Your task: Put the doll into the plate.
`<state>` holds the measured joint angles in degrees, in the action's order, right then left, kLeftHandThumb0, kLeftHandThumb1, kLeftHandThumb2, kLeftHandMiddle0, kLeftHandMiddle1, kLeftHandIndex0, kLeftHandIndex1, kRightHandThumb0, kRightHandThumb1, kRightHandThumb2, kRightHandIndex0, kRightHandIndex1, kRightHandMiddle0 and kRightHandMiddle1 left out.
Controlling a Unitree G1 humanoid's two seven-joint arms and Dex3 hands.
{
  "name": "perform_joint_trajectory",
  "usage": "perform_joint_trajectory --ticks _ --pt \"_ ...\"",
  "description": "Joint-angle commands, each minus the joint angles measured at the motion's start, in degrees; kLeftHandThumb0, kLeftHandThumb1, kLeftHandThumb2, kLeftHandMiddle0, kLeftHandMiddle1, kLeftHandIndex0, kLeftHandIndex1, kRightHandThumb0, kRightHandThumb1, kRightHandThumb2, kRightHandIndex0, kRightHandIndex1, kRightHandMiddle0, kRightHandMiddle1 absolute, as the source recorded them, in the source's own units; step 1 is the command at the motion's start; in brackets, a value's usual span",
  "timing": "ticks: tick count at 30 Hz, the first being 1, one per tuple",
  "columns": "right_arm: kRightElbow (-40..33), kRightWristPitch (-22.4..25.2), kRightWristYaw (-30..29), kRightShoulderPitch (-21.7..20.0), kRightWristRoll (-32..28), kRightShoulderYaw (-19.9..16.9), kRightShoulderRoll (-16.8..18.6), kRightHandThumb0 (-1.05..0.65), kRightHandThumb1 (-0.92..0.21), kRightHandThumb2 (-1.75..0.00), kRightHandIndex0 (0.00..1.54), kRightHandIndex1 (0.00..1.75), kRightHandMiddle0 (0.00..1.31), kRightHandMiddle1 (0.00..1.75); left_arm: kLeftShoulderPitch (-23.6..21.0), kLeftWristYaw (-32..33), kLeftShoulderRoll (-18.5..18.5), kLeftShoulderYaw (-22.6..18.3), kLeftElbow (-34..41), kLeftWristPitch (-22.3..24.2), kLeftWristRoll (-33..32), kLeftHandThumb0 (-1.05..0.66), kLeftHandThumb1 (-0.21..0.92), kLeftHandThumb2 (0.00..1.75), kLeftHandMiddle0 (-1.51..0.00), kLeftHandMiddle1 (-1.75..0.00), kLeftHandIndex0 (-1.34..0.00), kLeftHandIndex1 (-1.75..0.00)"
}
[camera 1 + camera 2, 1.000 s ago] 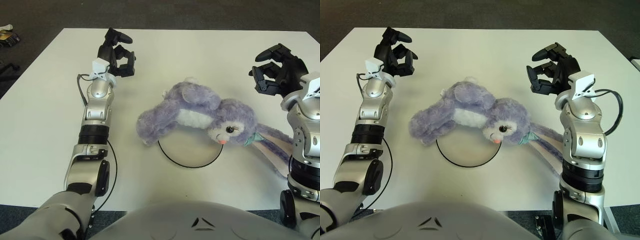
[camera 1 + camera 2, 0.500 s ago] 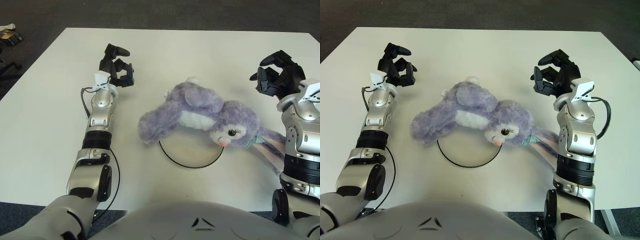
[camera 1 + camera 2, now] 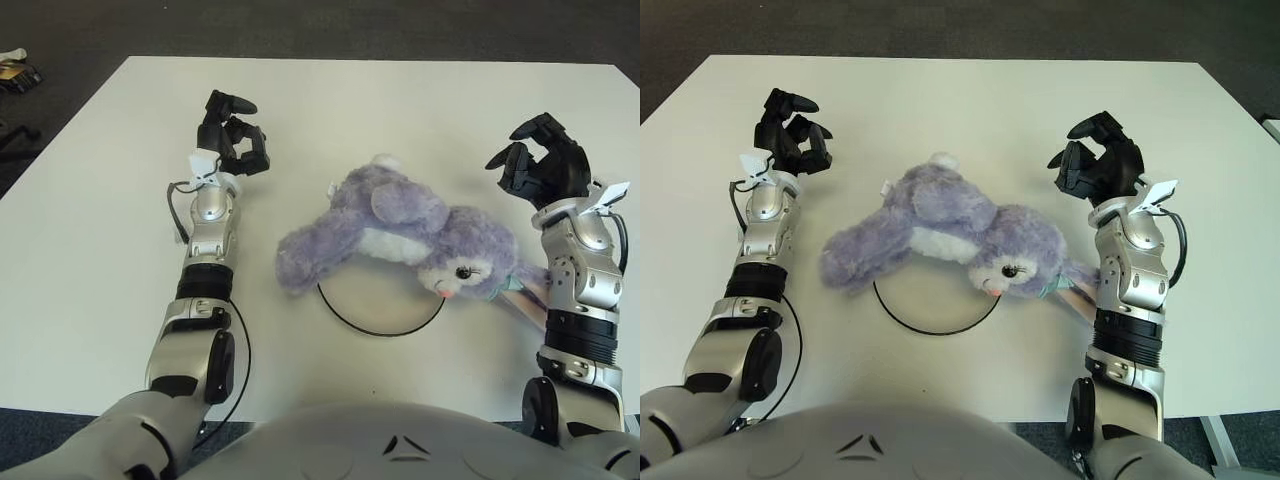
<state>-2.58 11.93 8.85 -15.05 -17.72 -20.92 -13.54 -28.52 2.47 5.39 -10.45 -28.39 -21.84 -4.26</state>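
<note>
The plate (image 3: pixel 382 322) is seen as a thin dark ring low on the white table (image 3: pixel 400 110), nearest the robot's body, and serves as the landmark. Its near arc is bare; its far arc is covered by the doll (image 3: pixel 400 225), a purple plush rabbit lying on its side across the plate's far edge. The doll's head, with a pink nose, is laid over the plate's far right rim, while one plush limb is stretched out past the plate's left rim onto the table. The long ears are trailed away to the right of the plate, toward the right forearm.

Farther back and right of the plate, the right hand (image 3: pixel 1095 165) is held beyond the doll's head, fingers spread and curved, nothing clasped. Farther back and left of the plate, the left hand (image 3: pixel 232 132) is raised, well apart from the doll, its fingers loosely curled and empty.
</note>
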Motion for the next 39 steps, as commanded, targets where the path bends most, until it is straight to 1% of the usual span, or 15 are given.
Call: perform_joint_trajectory --ticks 1,9,12,15,24,30,39 --pt "1.1 -0.6 0.2 -0.3 -2.4 -0.9 1.1 -0.01 -0.18 -1.48 0.69 1.74 0.51 1.73 0.9 -2.2 -0.3 -0.4 -1.1 -1.2 -2.0 -0.01 0.27 1.38 -0.53 -1.75 -0.52 -1.75" --pt "0.5 2.3 0.0 1.4 -5.1 -0.6 1.7 -0.01 -0.15 -1.50 0.71 1.75 0.57 1.67 1.3 -2.1 -1.2 -0.9 -2.7 -1.9 -3.0 -0.01 0.25 1.40 -0.55 -1.75 -0.53 -1.75" --pt "0.5 2.9 -0.2 1.8 -5.4 -0.5 1.8 -0.01 -0.14 -1.50 0.72 1.75 0.57 1.67 1.2 -2.3 -1.9 -1.1 -2.8 -1.7 -3.9 -0.01 0.24 1.42 -0.56 -1.75 -0.54 -1.75" --pt "0.3 3.2 -0.3 2.3 -5.4 -0.2 1.9 -0.01 -0.13 -1.51 0.73 1.75 0.58 1.65 1.4 -3.0 -1.8 -1.0 -2.6 -0.3 -4.4 -0.01 0.23 1.43 -0.57 -1.75 -0.55 -1.75" --pt "-0.8 3.6 -0.7 3.2 -4.2 1.1 2.1 -0.01 -0.05 -1.56 0.80 1.75 0.68 1.55 1.6 -5.1 -1.4 -1.2 -3.3 0.5 -5.5 -0.01 0.23 1.43 -0.56 -1.75 -0.55 -1.75" --pt "-1.5 4.2 -1.7 3.6 -2.9 2.2 1.8 -0.01 -0.03 -1.57 0.81 1.75 0.73 1.50 1.6 -5.2 -1.5 -1.4 -3.5 1.0 -5.9 -0.01 0.23 1.43 -0.57 -1.75 -0.55 -1.75" --pt "-0.9 3.8 -2.1 3.8 -1.7 2.8 1.3 -0.01 -0.03 -1.57 0.81 1.75 0.75 1.49 1.9 -4.9 -1.6 -0.9 -3.3 1.1 -5.1 -0.01 0.22 1.44 -0.57 -1.75 -0.56 -1.75"
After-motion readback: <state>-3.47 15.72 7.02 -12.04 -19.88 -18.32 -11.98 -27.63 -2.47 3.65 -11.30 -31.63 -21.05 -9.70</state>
